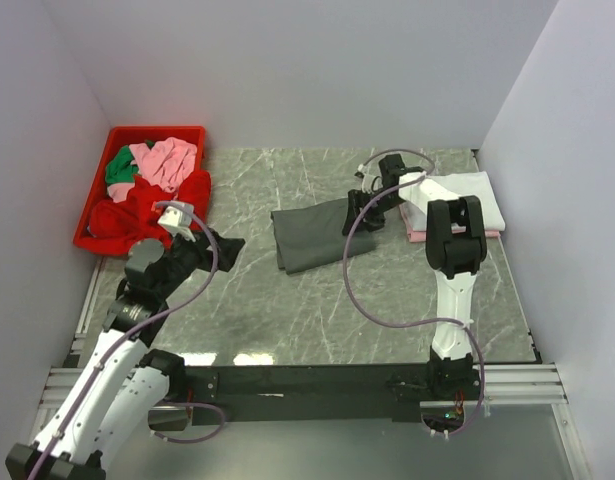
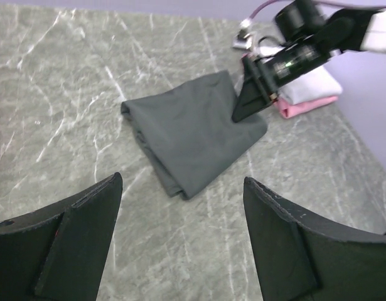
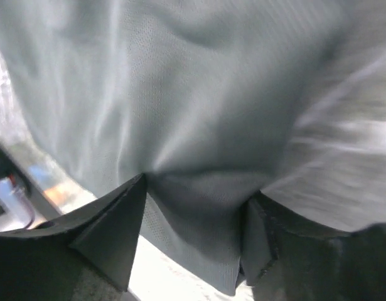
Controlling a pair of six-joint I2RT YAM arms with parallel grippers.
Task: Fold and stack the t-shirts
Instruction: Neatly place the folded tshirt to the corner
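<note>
One folded dark grey t-shirt (image 1: 312, 238) lies mid-table, with bare table (image 1: 317, 320) along its near and left edges. The left gripper (image 2: 182, 182) hangs spread near the red bin. The right gripper (image 3: 196, 188) straddles the right edge; whether it pinches, I cannot tell.

Red plastic bin (image 1: 95, 195) sits at approx 10 o'clock on the counter (image 1: 287, 310), in the far corner, close to the walls at 12 & 9 o'clock. Counter is grey-green marble look w/ thin white veins. Plain white walls (image 1: 307, 70) on 3 sides. Silver metal rail (image 1: 527, 378) runs along the 6 o'clock edge, w/ a similar strip (image 1: 87, 300) at 9 o'clock
</note>
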